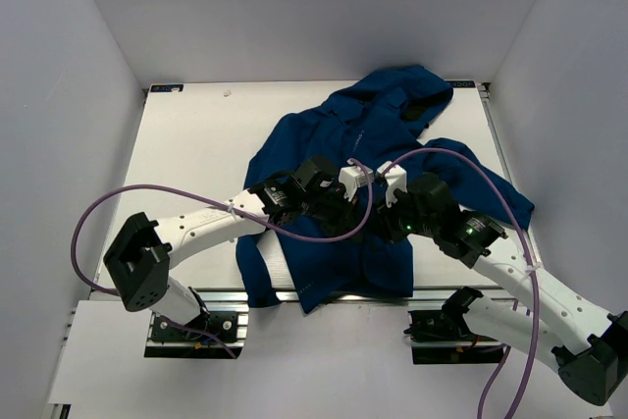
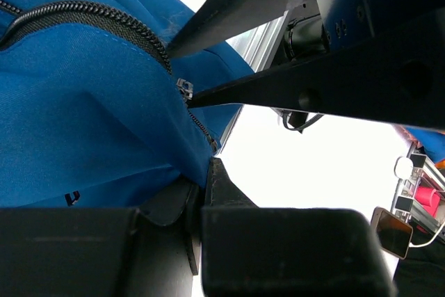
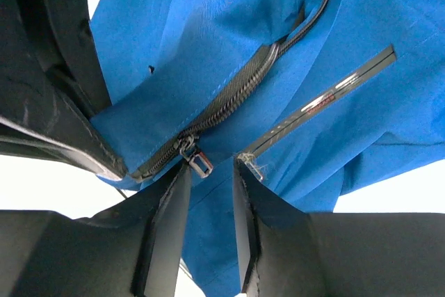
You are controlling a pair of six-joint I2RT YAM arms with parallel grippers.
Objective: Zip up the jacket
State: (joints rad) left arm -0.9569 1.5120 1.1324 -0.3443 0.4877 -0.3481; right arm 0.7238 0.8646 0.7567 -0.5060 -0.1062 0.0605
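Observation:
The dark blue jacket (image 1: 363, 144) lies on the white table, hood at the far side. Both grippers meet over its lower front. My left gripper (image 1: 339, 206) is shut on the jacket's blue hem (image 2: 104, 137) beside the bottom of the black zipper (image 2: 90, 13); its fingertips (image 2: 215, 175) pinch the fabric. My right gripper (image 1: 389, 205) is open just above the jacket (image 3: 229, 26). The small metal zipper pull (image 3: 199, 162) hangs at the tip of its left finger (image 3: 174, 199), at the edge of the gap. The slider also shows in the left wrist view (image 2: 183, 88).
White walls enclose the table (image 1: 196, 134) on three sides. A purple cable (image 1: 147, 193) loops over the left arm and another over the right. The aluminium rail (image 1: 245, 293) runs along the near edge under the jacket's hem.

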